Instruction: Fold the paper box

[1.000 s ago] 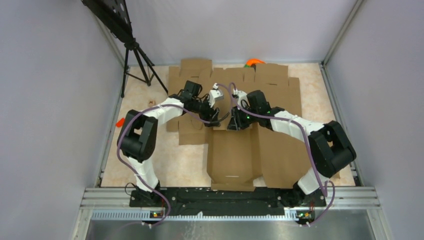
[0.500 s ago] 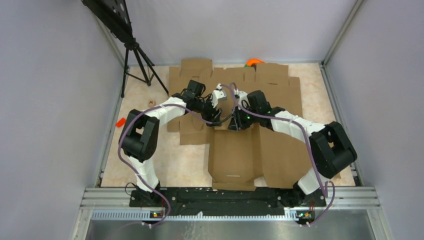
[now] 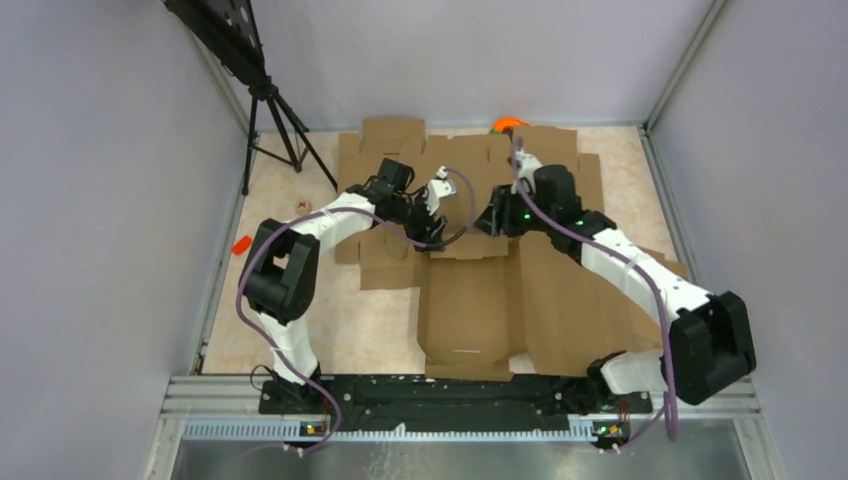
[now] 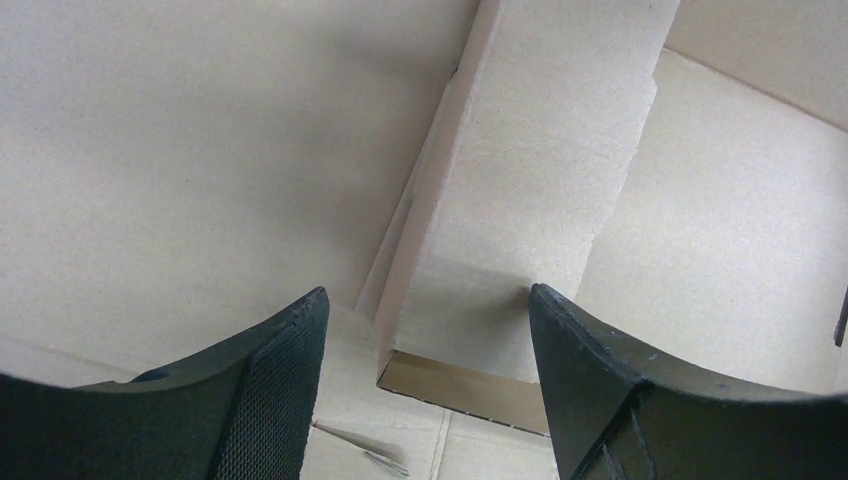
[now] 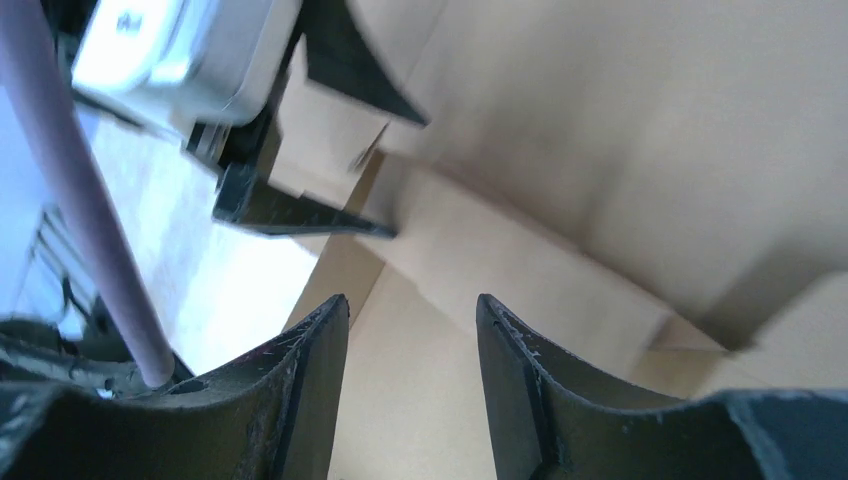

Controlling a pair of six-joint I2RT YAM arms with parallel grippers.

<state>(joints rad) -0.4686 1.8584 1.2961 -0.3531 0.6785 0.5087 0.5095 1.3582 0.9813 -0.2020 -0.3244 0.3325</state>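
Observation:
The paper box (image 3: 468, 312) lies in the middle of the table, a brown cardboard piece with its long panel running toward me and a flap (image 3: 470, 243) at its far end. My left gripper (image 3: 437, 226) hovers over that far end's left corner, open. In the left wrist view a narrow raised flap (image 4: 520, 200) stands between the spread fingers (image 4: 270, 390), touching neither. My right gripper (image 3: 489, 222) hangs just above the far end's right side, open, with nothing between its fingertips (image 5: 320, 340). The left gripper (image 5: 300, 205) shows in the right wrist view.
Wider flat cardboard blanks (image 3: 565, 180) lie under and behind the box, reaching the back wall. A black tripod (image 3: 272, 115) stands at the back left. An orange item (image 3: 508, 123) peeks out behind the blanks, and a small red piece (image 3: 240, 243) lies by the left wall.
The right arm has swung its elbow out to the right and lifted its gripper back off the flap, its jaws opening wider. The left arm has barely shifted.

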